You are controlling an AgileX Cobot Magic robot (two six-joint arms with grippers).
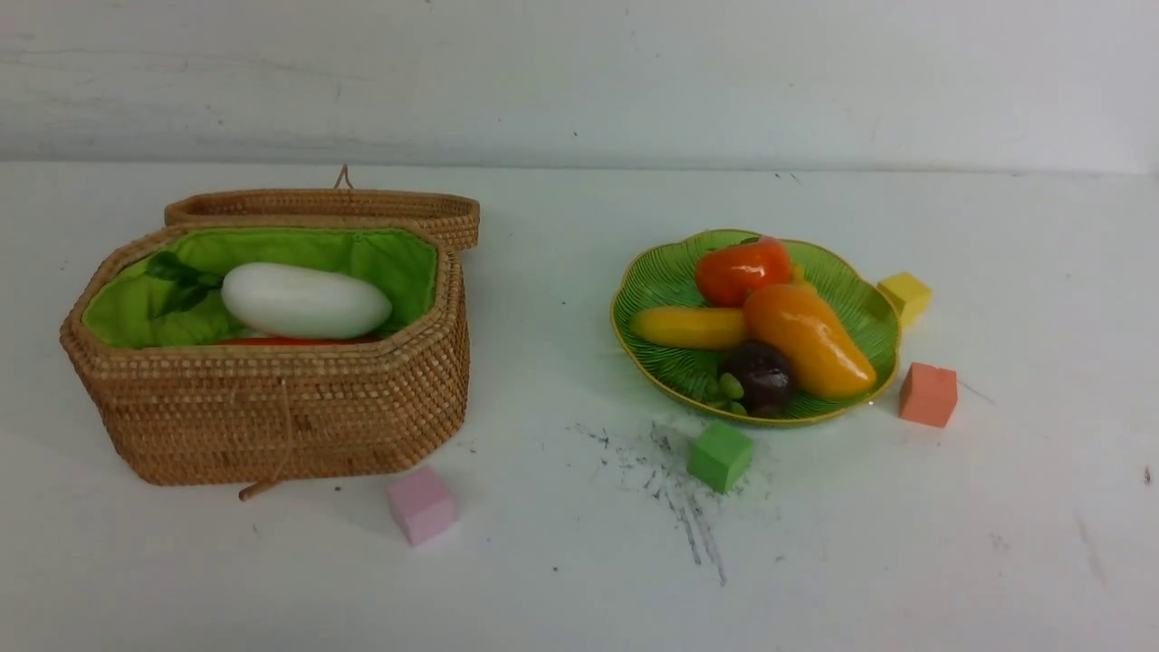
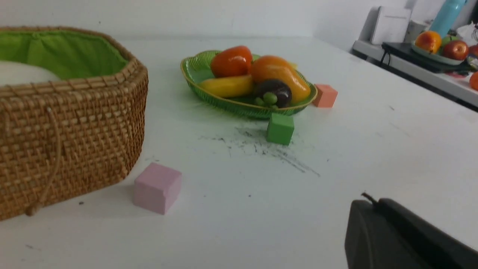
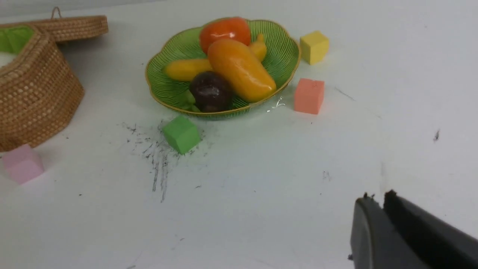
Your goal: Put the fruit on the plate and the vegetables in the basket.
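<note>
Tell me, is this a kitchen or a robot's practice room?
Probably a practice room or lab, not a kitchen. The white table is bare and scuffed, the fruit on the plate looks like glossy toys, and foam-like cubes such as the green cube sit around.

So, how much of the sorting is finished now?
Nearly all, it seems. The plate holds persimmon, banana, mango and mangosteen. The basket holds the radish. Both grippers hold nothing. Only cubes remain on the table.
</note>
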